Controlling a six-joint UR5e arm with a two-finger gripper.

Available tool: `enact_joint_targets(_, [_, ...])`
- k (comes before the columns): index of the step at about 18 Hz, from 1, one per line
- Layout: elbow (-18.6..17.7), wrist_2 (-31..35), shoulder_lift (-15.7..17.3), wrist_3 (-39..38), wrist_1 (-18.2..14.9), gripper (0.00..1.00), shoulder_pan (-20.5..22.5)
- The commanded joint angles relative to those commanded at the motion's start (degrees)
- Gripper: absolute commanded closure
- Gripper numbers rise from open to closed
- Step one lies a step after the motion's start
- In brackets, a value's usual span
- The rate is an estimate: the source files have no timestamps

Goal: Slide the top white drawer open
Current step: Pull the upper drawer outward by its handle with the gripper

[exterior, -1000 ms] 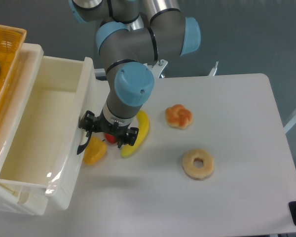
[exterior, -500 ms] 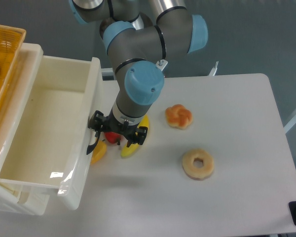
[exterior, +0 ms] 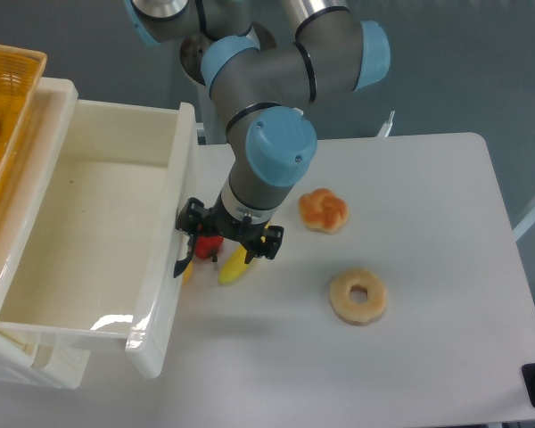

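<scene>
Glossy, deep rectangular top white drawer (exterior: 98,241) stands open.

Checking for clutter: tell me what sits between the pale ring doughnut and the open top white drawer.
In the fixed camera view, the yellow banana and the gripper lie between the pale ring doughnut and the top white drawer.

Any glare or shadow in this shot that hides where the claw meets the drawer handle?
Fixed camera view: glare sits on the top white drawer at its lower front corner, away from the handle. The claw and black handle merge into one dark shape, so the contact itself is unclear. Soft shadows lie under the arm and the donut; focus is sharp throughout.
</scene>
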Motion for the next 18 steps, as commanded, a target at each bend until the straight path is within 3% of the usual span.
enact_joint_targets(14, [-0.08,-0.09,0.09,1.58,-1.23,0.0,1.58])
enact_joint_targets(18, [-0.7,-2.88,-0.09,1.14,-1.23,0.0,1.58])
